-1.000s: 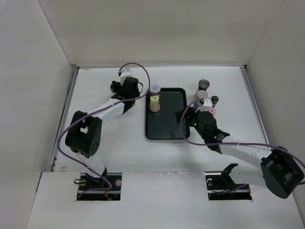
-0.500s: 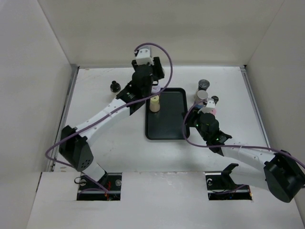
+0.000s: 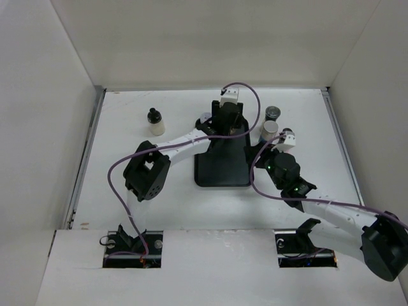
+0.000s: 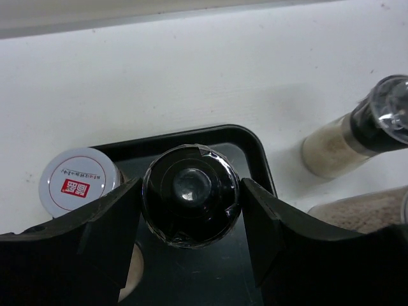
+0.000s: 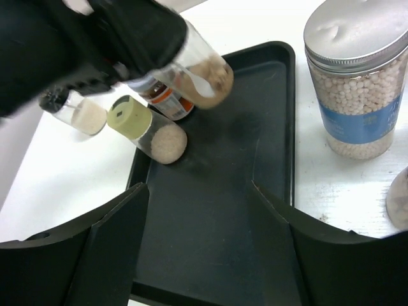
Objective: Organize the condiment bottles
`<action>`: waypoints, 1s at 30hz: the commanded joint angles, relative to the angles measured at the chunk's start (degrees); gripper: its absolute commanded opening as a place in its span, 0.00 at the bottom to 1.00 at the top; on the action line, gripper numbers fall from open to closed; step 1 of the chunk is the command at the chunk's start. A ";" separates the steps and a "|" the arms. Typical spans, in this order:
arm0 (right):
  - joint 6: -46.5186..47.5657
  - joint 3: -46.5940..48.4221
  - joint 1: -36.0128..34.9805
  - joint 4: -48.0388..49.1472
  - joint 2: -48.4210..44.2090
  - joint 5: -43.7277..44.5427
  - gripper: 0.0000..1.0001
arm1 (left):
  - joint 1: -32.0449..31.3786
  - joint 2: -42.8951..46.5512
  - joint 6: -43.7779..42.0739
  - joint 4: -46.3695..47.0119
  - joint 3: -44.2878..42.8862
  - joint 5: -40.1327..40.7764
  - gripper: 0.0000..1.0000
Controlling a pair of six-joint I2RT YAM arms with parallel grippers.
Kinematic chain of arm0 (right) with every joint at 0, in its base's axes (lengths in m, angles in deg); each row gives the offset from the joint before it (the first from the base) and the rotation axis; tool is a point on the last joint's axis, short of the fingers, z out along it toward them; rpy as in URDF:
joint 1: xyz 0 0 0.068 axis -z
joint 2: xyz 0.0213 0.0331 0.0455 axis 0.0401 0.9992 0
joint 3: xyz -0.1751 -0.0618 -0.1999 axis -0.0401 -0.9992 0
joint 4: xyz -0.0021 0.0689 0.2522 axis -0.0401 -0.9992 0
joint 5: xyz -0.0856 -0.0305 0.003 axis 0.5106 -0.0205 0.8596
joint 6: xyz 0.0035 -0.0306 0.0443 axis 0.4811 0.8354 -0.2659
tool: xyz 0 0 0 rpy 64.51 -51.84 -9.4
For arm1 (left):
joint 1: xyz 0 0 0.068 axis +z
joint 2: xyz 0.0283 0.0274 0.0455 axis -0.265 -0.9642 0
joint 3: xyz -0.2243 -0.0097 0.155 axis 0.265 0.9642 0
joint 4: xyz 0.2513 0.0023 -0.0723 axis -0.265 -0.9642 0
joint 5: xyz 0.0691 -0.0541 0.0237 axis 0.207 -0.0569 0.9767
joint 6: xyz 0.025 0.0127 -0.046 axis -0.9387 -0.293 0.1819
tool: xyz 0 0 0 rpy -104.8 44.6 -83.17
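- Since a sec ago: L arm has swung from the table [image 3: 127,108] left of the tray [image 3: 220,173] to over the tray's far end. R arm has shifted slightly toward the tray's near-right.
- L fingers [image 4: 124,213] are clamped on the black-cap bottle [image 4: 190,194], one each side of the cap, w/ the wrist cam looking straight down on it.
- The bottle hangs over the tray's far-right corner. My guess: the top grip keeps it vertical so it can go down standing.
- Can't tell if its base touches the tray floor yet; R wrist view suggests just clear.
- Already in the tray's far-left part: the pale-lidded jar [image 4: 78,180], just beside the held bottle, and the green-cap bottle [image 5: 143,131], a bit nearer.
- These are bunched at the far end, prob. to leave the near end free for the rest.
- R fingers [image 5: 121,223] are apart, nothing btw them, hanging by the tray's right side.
- Judgement: R arm is waiting out of L arm's way, as both can't work one corner.
- Still off the tray: the grey-lidded jar [image 5: 357,83] on the table just right of the tray, and the small bottle [image 3: 154,121] well left of the tray's far end.
- Task approx. midway. Next = lower and release w/o knocking the pale-lidded jar.
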 commanded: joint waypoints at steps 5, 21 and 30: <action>-0.25 -0.72 0.48 3.44 -1.70 0.36 0.70 | 1.22 -1.95 -0.51 5.61 -4.04 0.60 0.33; -0.34 -0.37 0.57 3.44 -0.56 -0.52 0.71 | 2.89 -5.47 -0.51 6.67 -2.73 1.75 0.53; -0.08 -0.46 0.30 3.53 -1.52 -0.87 0.62 | 2.19 -1.00 -0.42 7.28 -1.76 1.14 0.81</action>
